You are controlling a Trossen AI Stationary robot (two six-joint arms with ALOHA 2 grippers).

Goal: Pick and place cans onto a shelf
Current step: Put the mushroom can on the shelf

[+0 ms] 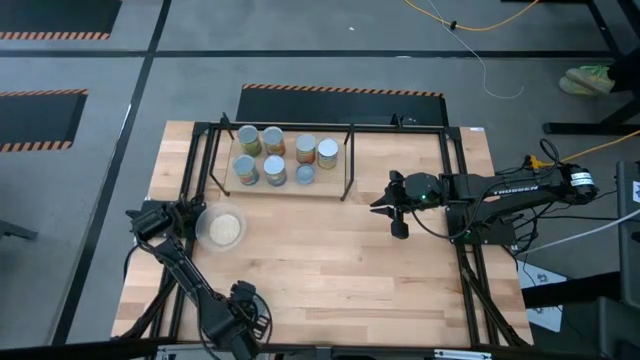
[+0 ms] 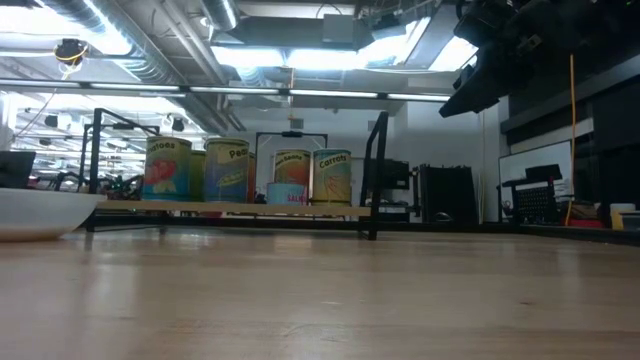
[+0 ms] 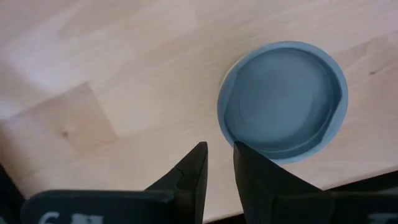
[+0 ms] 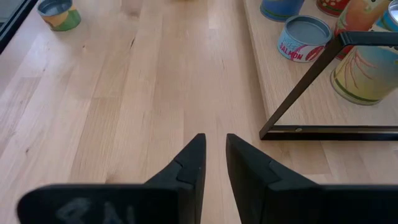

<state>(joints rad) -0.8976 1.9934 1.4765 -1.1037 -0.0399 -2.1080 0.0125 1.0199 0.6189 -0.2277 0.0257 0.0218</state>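
Observation:
Several cans stand upright in two rows on the shelf, a light board in a black frame at the table's far side; they also show in the low view. A short blue salmon can stands near the shelf's front right post. My right gripper hovers right of the shelf, above the table, partly open and empty. My left gripper hangs above the table in front of the pale dish, partly open and empty.
The pale round dish sits on the table in front of the shelf's left end. A black frame runs around the table. A small round thing with a grey-blue top shows far off in the right wrist view.

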